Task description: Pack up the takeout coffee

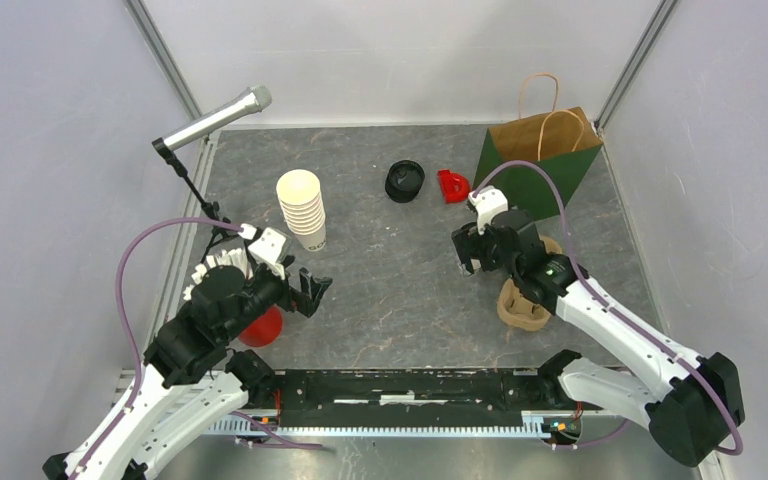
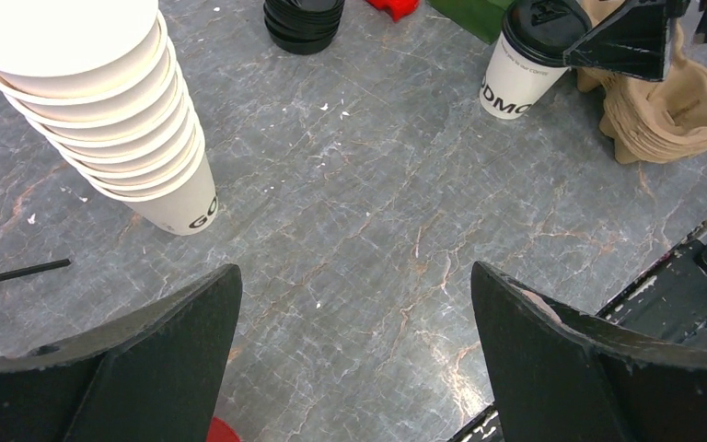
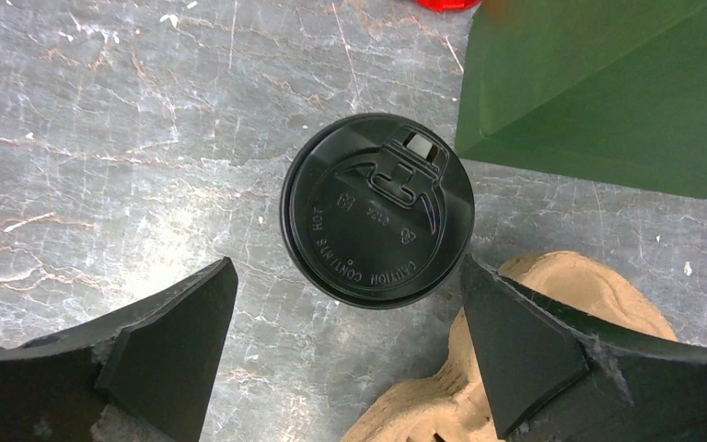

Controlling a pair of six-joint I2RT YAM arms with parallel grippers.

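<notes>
The right gripper (image 3: 354, 354) is open wide and holds nothing. In its own camera the coffee cup (image 3: 377, 210) with the black lid stands on the table at 12 o'clock, just in front of the gap, and the two fingers (image 3: 161, 354) do not touch it. A green paper bag (image 3: 608, 83) is at 2 o'clock from the cup, very near. A pile of brown cup trays (image 3: 575, 290) is at 5 o'clock from the cup, just beside it.

From above, a small red thing (image 1: 452, 186) lies at 12 o'clock from the right gripper (image 1: 468, 255). A stack of black lids (image 1: 404, 181) lies at 11 o'clock. I can see only one cup with a lid.

The left gripper (image 1: 310, 290) is open wide too, with only the grey table (image 1: 390, 290) under it. A tall stack of white cups (image 1: 302, 210) is at 12 o'clock from it. A red cup (image 1: 260, 328) is at 8 o'clock, partly hidden by the arm. In the left camera the coffee cup (image 2: 525, 64) is far off at 1 o'clock
</notes>
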